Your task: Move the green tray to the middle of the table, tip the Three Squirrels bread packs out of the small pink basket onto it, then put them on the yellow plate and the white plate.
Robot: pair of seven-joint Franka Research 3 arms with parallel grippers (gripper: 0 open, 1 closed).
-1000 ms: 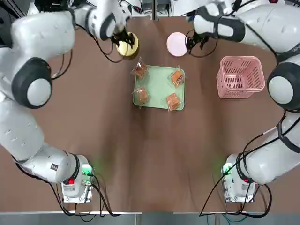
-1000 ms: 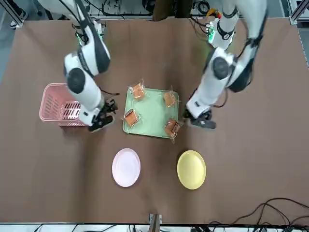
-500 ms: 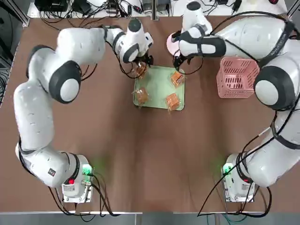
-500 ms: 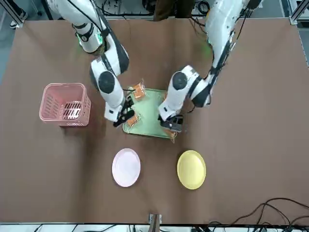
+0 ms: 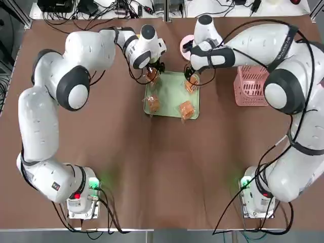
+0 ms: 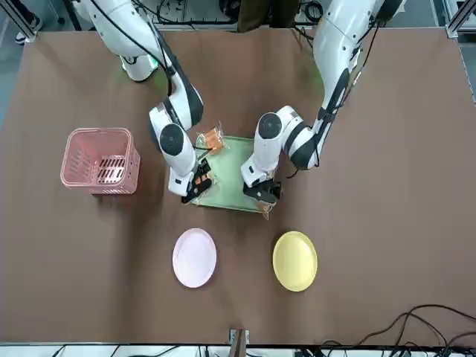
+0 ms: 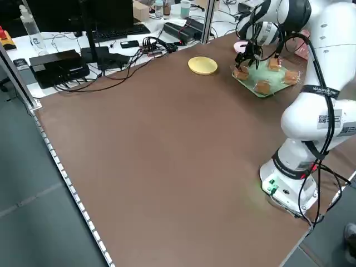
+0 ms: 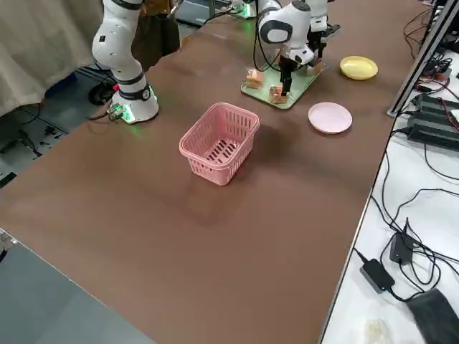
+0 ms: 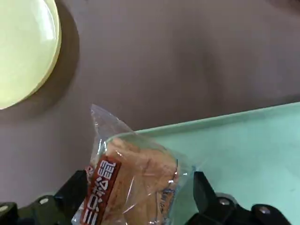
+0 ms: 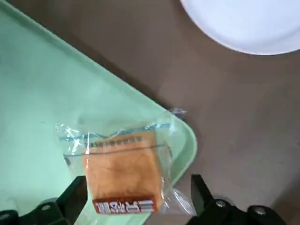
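Left hand (image 9: 136,211), fingers spread wide and holding nothing, poised directly above one of the Three Squirrels bread packs (image 9: 133,180); in the left wrist view the pack lies between the two fingers (image 9: 75,192), its red-labelled long side running roughly across the finger line, so closing would probably pinch it across its shorter width. This pack sits on the far left corner of the green tray (image 5: 172,93), overhanging the rim onto the brown surface (image 5: 152,167). The yellow plate (image 6: 294,260) lies just beyond that corner, on the far side from the robot, nearer the left arm.

Right hand (image 10: 136,206), likewise wide and empty, hangs over a second pack (image 10: 124,176) at the tray's far right corner; this pack also falls between the fingers, label edge towards the hand. The white plate (image 6: 194,257) lies just past this corner, nearer the right arm.

Two further packs (image 5: 186,109) rest on the near half of the tray, apart from both hands. The tray stands mid-surface; the small pink basket (image 5: 251,85) sits upright and emptied, well to the right. Judged stage: paired pick-up, each arm matched to the pack and plate on its own side.
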